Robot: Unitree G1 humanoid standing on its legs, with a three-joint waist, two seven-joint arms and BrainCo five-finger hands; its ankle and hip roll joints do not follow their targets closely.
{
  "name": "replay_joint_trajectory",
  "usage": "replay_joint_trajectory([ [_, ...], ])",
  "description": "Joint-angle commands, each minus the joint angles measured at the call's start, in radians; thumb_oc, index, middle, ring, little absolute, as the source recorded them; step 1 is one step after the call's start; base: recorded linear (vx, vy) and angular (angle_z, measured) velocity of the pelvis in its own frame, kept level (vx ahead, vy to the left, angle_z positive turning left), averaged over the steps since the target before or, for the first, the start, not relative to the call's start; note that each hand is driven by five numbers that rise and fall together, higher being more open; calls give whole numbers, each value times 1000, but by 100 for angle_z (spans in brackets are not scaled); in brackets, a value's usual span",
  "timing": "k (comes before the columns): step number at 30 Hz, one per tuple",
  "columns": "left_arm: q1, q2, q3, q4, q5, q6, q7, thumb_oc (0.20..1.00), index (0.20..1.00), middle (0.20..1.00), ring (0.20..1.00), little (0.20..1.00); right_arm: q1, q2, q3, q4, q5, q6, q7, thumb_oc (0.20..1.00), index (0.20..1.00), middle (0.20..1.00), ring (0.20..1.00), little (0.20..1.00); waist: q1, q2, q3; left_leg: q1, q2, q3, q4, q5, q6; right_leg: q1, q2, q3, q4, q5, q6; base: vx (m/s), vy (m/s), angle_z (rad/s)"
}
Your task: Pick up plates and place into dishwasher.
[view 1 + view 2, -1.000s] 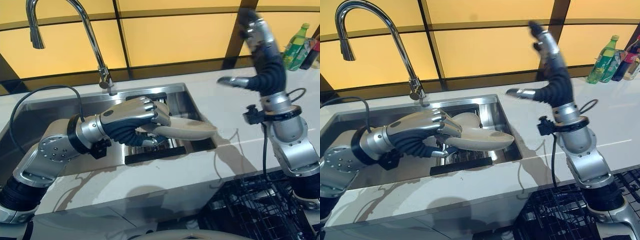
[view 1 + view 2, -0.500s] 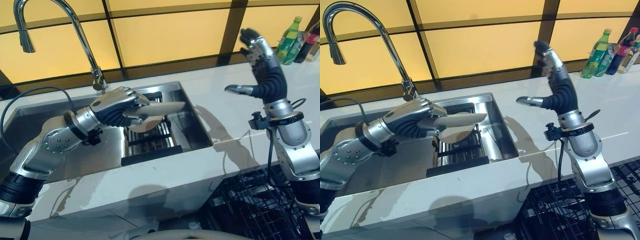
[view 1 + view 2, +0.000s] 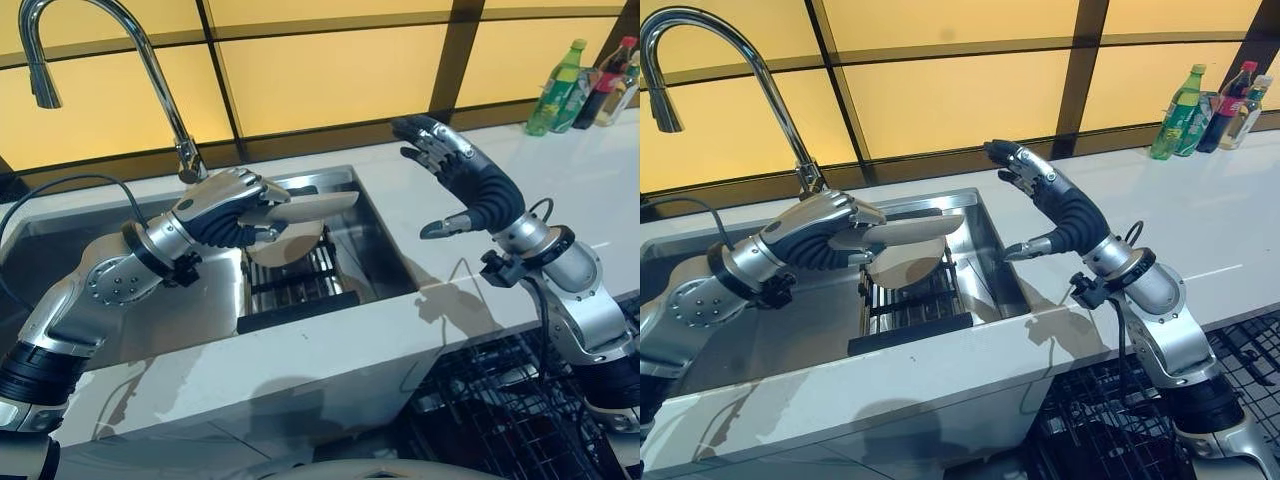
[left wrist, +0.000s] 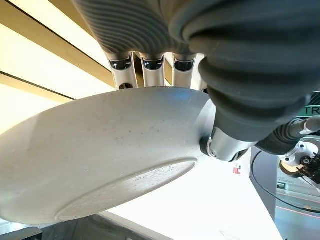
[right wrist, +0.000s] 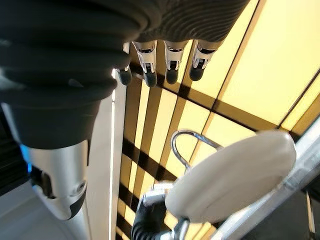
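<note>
The plate [image 3: 305,207] is held tilted above the sink [image 3: 390,255], over the dark rack [image 3: 295,290] that sits in the basin. A second plate [image 3: 902,265] stands tilted in that rack, directly below the held one.

Handling properties, judged from appearance: the plate is rigid, glazed and probably ceramic, so it is likely moderately heavy, slippery where smooth, and breakable if dropped on steel or stone. The recommended hold is at the rim, with fingers on one face and the thumb on the other; the raised foot ring on the underside, shown in the left wrist view, gives the thumb an edge to brace against.

Left hand [image 3: 225,208]: the fingers [image 4: 152,67] are curled over the upper face of the plate near its rim, and the thumb presses the underside. The plate is pinched at one edge only, so most of it overhangs unsupported towards the right.

Right hand [image 3: 460,180]: it is raised above the counter [image 3: 400,330] just right of the sink, palm turned towards the plate. Its fingers [image 5: 172,62] are spread wide and nearly straight, thumb held apart, holding and touching nothing.

The dishwasher basket [image 3: 520,400], a black wire rack, lies below the counter edge on the robot's right.
</note>
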Motion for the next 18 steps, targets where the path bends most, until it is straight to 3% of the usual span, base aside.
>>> replay_joint_trajectory([
  [1, -92, -1, 6, -1, -185, 6, -23, 200, 200, 200, 200, 200, -110, 12, 41, -59, -4, -29, 20, 1000, 1000, 1000, 1000, 1000, 17, -9, -68, 44, 47, -1, 13, -118, -25, -58, -19, -13, 4, 18, 46, -16, -25, -7],
  [5, -102, -69, -16, -105, -274, -28, -140, 200, 200, 200, 200, 200, -133, 28, 89, -89, -89, -22, -10, 1000, 1000, 1000, 1000, 1000, 26, -9, -62, 41, 48, -6, 12, -115, -25, -58, -17, -16, 4, 18, 44, -10, -9, -4],
  [10, -142, -117, -55, -222, -439, 21, -282, 200, 200, 200, 200, 200, -215, 15, 127, -91, -117, 4, -91, 1000, 1000, 1000, 1000, 1000, 36, -12, -60, 42, 44, -19, 10, -116, -29, -52, -19, -26, 4, 17, 45, 0, 0, 0],
  [18, -158, -187, -59, -249, -460, 68, -294, 200, 200, 200, 200, 200, -213, 46, 134, -93, -139, 5, -103, 1000, 1000, 1000, 1000, 1000, 47, -16, -67, 38, 34, -41, 7, -118, -22, -49, -25, -37, 4, 14, 46, -6, 8, 2],
])
